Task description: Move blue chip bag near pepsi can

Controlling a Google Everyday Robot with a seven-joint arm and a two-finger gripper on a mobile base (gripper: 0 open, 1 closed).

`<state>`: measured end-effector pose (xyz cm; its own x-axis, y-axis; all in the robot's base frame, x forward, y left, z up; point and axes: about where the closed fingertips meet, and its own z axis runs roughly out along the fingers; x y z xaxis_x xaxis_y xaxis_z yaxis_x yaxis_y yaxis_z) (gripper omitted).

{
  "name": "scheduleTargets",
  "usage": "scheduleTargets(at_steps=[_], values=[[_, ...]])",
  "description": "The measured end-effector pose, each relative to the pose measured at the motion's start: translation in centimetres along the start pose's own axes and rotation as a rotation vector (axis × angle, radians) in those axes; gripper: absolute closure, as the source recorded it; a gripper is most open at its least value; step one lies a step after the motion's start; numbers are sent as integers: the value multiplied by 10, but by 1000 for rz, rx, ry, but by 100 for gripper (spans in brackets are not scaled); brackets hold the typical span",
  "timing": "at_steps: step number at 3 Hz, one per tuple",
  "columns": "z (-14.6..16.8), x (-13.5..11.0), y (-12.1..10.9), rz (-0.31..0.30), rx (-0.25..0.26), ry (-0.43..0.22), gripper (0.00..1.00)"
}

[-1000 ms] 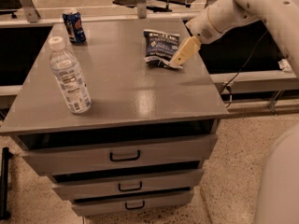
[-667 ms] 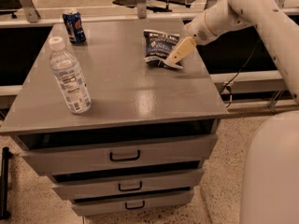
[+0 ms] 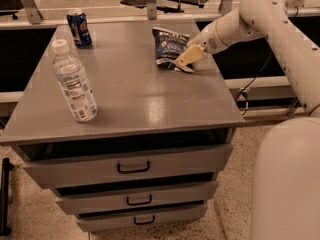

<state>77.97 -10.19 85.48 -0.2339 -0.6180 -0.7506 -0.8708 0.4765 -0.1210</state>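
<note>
The gripper [image 3: 186, 58] was set at the bag [image 3: 169, 46], at 1 o'clock, likely for grasping; whether clamped could not be told.

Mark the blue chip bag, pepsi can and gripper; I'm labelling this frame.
blue chip bag [image 3: 169, 48]: camera view, middle of its front.
pepsi can [image 3: 80, 29]: camera view, its blue side.
gripper [image 3: 184, 59]: camera view, tan tip at the bag's right edge.

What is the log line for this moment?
pincer: at blue chip bag | pepsi can: far corner, apart from bag
</note>
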Motion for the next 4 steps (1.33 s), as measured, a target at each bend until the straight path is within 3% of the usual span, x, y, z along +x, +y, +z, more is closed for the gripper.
scheduleTargets(at_steps=[1,2,3,4], values=[[1,7,1,17,0,-4,61],[-14,-1,-1,-10,25,-29,85],[-45,-34,-1,-122,88,-78,100],[-45,-34,-1,-122,88,-78,100]])
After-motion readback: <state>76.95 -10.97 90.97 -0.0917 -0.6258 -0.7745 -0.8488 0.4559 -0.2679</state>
